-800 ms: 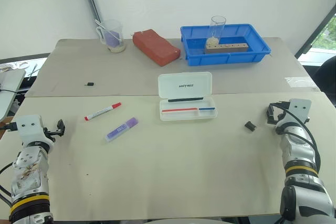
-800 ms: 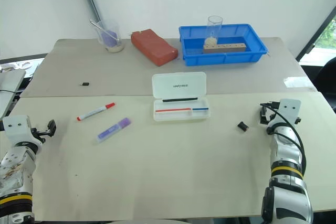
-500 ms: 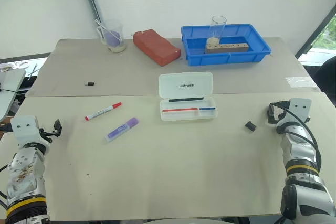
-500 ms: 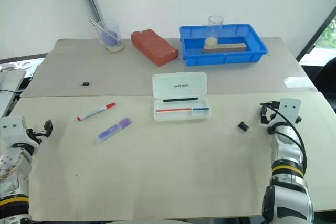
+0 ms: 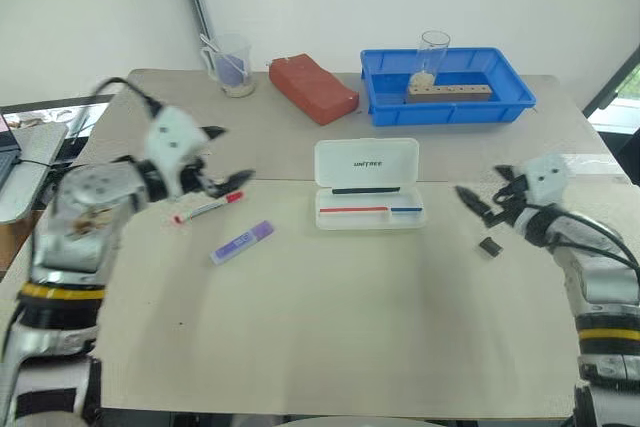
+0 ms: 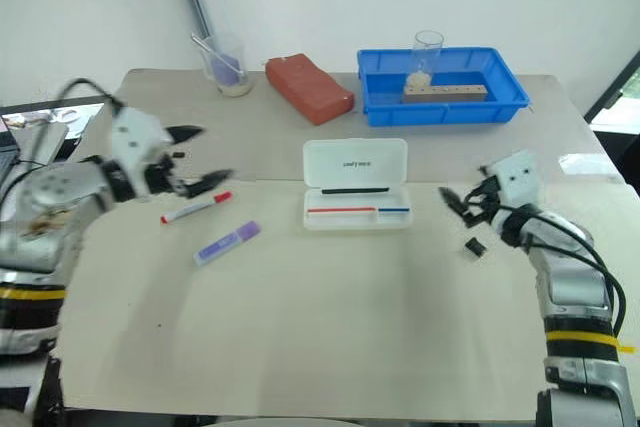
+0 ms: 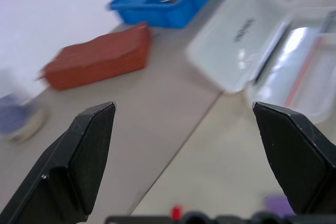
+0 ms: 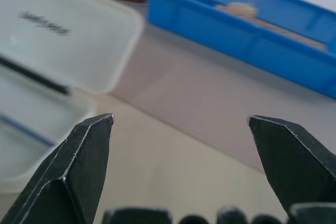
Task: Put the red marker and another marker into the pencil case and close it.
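Lying open mid-table, the translucent, round-cornered pencil case (image 5: 367, 185) was hinged flat. Left of it rested the slim red marker (image 5: 207, 208) and stubby purple marker (image 5: 242, 242). Both the left gripper (image 5: 226, 159) and right gripper (image 5: 482, 193) stood wide, empty.

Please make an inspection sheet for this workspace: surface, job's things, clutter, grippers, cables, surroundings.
Surface: beige table.
Job's things: pencil case open, thin pens inside; red marker and purple marker lie on the table left of it.
Clutter: blue tray holding a wooden block and a glass; red brick; beaker; small black piece.
Grippers: left gripper open above the red marker; right gripper open, empty.
Cables: black, on both wrists.
Surroundings: white wall.
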`<state>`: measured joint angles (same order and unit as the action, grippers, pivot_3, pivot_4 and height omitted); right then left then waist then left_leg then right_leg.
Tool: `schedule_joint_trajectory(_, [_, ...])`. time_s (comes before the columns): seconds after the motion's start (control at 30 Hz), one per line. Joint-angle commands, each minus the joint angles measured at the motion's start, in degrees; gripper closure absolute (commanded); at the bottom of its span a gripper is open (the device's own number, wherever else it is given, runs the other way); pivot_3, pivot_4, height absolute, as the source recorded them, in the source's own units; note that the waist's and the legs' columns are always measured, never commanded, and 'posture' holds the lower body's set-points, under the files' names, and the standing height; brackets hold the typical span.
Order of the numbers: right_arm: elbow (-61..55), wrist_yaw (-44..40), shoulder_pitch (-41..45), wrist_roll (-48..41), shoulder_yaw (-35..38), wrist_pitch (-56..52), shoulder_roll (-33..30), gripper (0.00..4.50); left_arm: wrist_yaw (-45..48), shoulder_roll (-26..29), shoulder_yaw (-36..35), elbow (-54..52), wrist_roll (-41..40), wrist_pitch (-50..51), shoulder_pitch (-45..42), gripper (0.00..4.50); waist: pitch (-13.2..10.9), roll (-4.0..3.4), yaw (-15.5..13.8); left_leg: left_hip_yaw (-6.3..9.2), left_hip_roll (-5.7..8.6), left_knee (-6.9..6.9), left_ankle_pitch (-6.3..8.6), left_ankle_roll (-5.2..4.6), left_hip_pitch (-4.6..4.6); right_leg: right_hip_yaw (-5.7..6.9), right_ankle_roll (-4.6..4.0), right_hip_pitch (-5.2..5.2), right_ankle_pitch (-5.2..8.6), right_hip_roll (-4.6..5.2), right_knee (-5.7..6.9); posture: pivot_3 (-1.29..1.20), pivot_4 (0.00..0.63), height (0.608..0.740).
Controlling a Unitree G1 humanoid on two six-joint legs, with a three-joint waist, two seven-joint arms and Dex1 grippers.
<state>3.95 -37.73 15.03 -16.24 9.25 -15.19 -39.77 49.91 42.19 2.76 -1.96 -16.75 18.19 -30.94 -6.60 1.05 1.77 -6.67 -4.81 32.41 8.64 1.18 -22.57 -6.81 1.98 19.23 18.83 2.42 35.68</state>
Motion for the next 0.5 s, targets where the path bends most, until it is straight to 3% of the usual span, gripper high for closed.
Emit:
schedule_joint_trajectory(0.03, [-14.9, -3.0, -4.1, -4.7, 0.2, -6.6, -2.0, 0.00, 4.9, -6.1, 7.1, 4.2, 2.5, -4.2, -6.4, 0.06, 0.0, -0.06, 0.0, 0.03, 0.01, 0.07, -0.03, -0.05, -0.08, -0.01, 0.02, 0.05, 0.01, 0.00, 0.00, 0.00, 0.150, 0.740])
schedule_joint_trajectory(0.1, [-21.9, -3.1, -7.5, -6.3, -0.3, -10.0, -2.1, 0.00, 7.1, -11.1, 11.4, 7.1, 3.8, -6.6, -8.6, 0.06, 0.0, -0.08, -0.6, 0.16, 0.02, 0.24, -0.02, -0.14, -0.26, 0.05, 0.05, 0.08, 0.03, -0.04, 0.00, 0.00, 0.150, 0.740])
schedule_joint_trajectory(0.23, [-29.0, -0.2, -10.0, -7.2, -0.7, -14.5, -0.5, 0.00, 11.3, -15.7, 16.5, 11.8, 6.9, -11.3, -9.1, 0.06, -0.1, 0.10, -0.4, 0.26, 0.09, 0.36, 0.04, -0.24, -0.32, -0.04, 0.06, 0.11, 0.02, -0.06, -0.01, 0.00, 0.150, 0.740])
schedule_joint_trajectory(0.5, [-37.5, 4.3, -11.6, -8.1, -2.8, -20.8, 2.2, 0.00, 13.5, -20.9, 22.5, 24.0, 15.1, -21.3, -10.5, 0.06, -0.1, 0.10, -0.9, 0.52, 0.19, 0.44, 0.00, -0.31, -0.69, 0.03, 0.07, 0.40, 0.00, -0.06, 0.01, 0.00, 0.150, 0.740])
